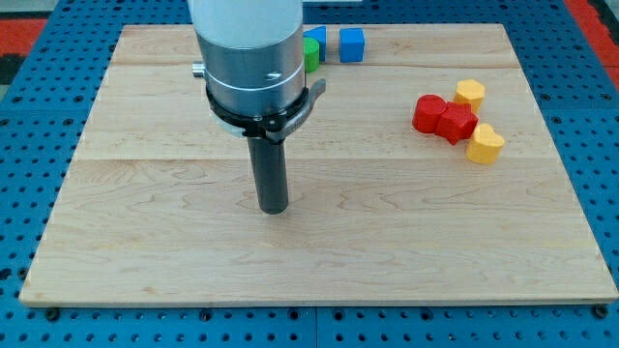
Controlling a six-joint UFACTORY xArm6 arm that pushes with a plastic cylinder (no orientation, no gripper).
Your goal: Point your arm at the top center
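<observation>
- A pale wooden board point(319, 193), made of several planks with visible seams and grain, fills most of the camera view.
- The board lies on a blue perforated base point(39, 39) with regular rows of small holes; at the view's top corners a bit of red surface point(590, 14) shows.
- The arm point(253, 58), a wide grey and white cylinder with a black ring, comes down from the view's top, a little left of centre.
- Below it the dark rod ends in my tip point(274, 210), which is on the bare wood near the board's middle, slightly to the view's left. There is no hand or jaw on this rod, so nothing is open, closed or clamped.
- The top centre of the board is partly hidden behind the arm; my tip is well below it.
- At the top edge a blue cube point(351, 44) stands just right of the arm. A second blue block point(317, 39) and a green block point(311, 54) show only partly beside the arm; their shapes cannot be told.
- At the view's right, two red blocks point(428, 113) point(457, 123) touch each other.
- One yellow block point(470, 93) is just above them, another yellow block point(486, 144) just below, touching the red one.
- All blocks are well apart from my tip.
</observation>
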